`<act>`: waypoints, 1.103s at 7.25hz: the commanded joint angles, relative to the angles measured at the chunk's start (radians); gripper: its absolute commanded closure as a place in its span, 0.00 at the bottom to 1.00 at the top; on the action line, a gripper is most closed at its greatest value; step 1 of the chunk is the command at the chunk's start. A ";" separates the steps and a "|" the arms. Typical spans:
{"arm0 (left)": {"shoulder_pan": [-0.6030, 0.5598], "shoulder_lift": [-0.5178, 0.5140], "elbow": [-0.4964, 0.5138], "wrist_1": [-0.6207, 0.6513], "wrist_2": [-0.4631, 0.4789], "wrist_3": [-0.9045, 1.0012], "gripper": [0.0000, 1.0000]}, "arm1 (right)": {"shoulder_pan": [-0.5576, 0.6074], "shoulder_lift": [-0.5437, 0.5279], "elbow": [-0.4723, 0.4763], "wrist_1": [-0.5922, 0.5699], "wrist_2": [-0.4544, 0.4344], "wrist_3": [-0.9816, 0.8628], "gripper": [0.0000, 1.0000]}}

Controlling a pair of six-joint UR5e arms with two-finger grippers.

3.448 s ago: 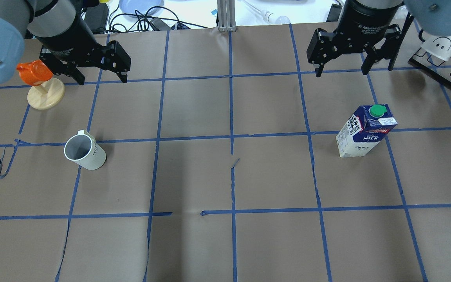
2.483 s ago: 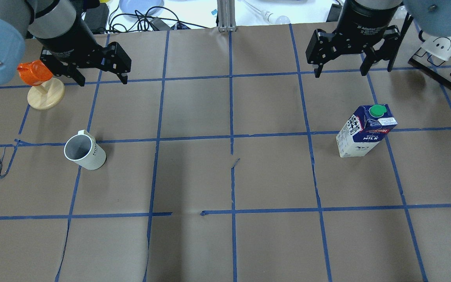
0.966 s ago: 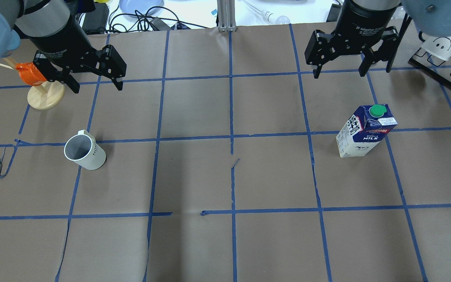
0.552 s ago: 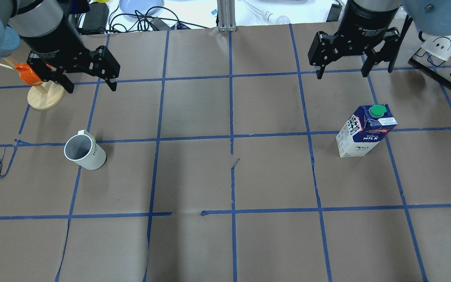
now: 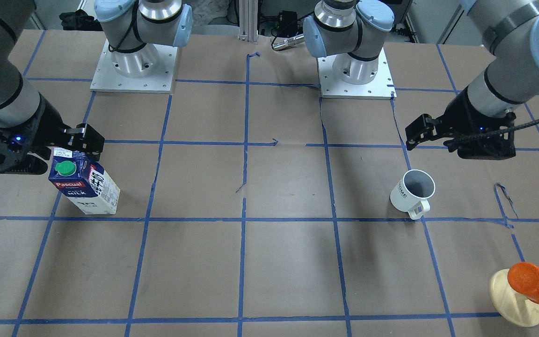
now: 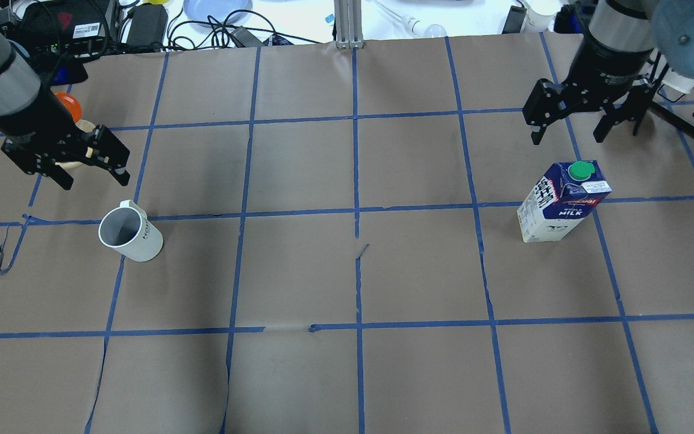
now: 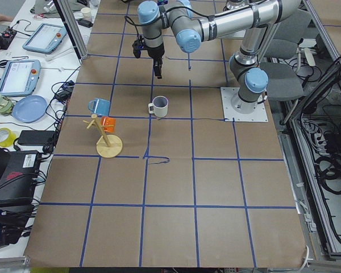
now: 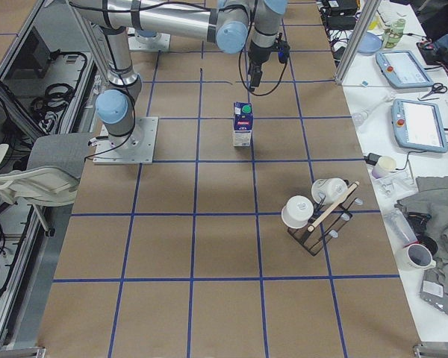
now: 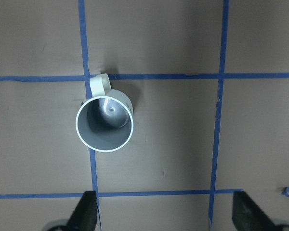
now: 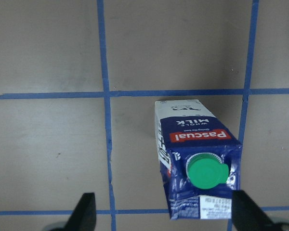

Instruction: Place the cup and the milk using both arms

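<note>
Two task items are standing on the brown-papered worktop [image 6: 419, 271], and two grippers are hanging above it.

1. Cup [image 6: 130, 232] [image 5: 412, 189] [image 9: 105, 125]: is standing upright near the wooden stand [image 5: 515, 304] [image 7: 109, 147], on the robot's side of it. Its long axis is running vertically and its grey mouth is facing up. The handle is pointing away from the robot's bases, toward the stand's edge of the worktop. The dark lettering is facing the milk.

2. Milk [image 6: 564, 202] [image 5: 82, 180] [image 10: 195, 163]: is standing upright well apart from the wooden stand, across the worktop from it. Its long axis is running vertically and the green cap is sitting on top.

3. Left gripper [image 6: 95, 182] [image 9: 166, 216]: is hovering above the worktop near the cup, not touching it. Its fingers [image 9: 86, 214] are spreading wide and gripping nothing. The cup is lying ahead of them, not between them.

4. Right gripper [image 6: 565, 137] [image 10: 166, 216]: is hovering far from the wooden stand, just beside the milk. Its fingers [image 10: 248, 214] are gaping wide and carrying nothing.

5. Orange cup [image 5: 531, 281]: is hanging on the wooden stand.
</note>
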State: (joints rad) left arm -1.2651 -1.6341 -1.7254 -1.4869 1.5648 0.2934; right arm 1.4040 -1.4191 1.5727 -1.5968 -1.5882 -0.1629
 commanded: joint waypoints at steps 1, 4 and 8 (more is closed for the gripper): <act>0.019 -0.042 -0.171 0.251 0.003 0.015 0.00 | -0.026 0.025 0.065 -0.072 -0.001 -0.050 0.00; 0.020 -0.117 -0.276 0.408 -0.003 0.004 0.02 | -0.045 0.045 0.069 -0.080 -0.041 -0.084 0.00; 0.020 -0.133 -0.270 0.408 0.008 0.020 1.00 | -0.063 0.046 0.105 -0.083 -0.026 -0.084 0.01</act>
State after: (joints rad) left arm -1.2456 -1.7659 -1.9996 -1.0786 1.5679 0.3090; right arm 1.3421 -1.3741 1.6679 -1.6781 -1.6167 -0.2485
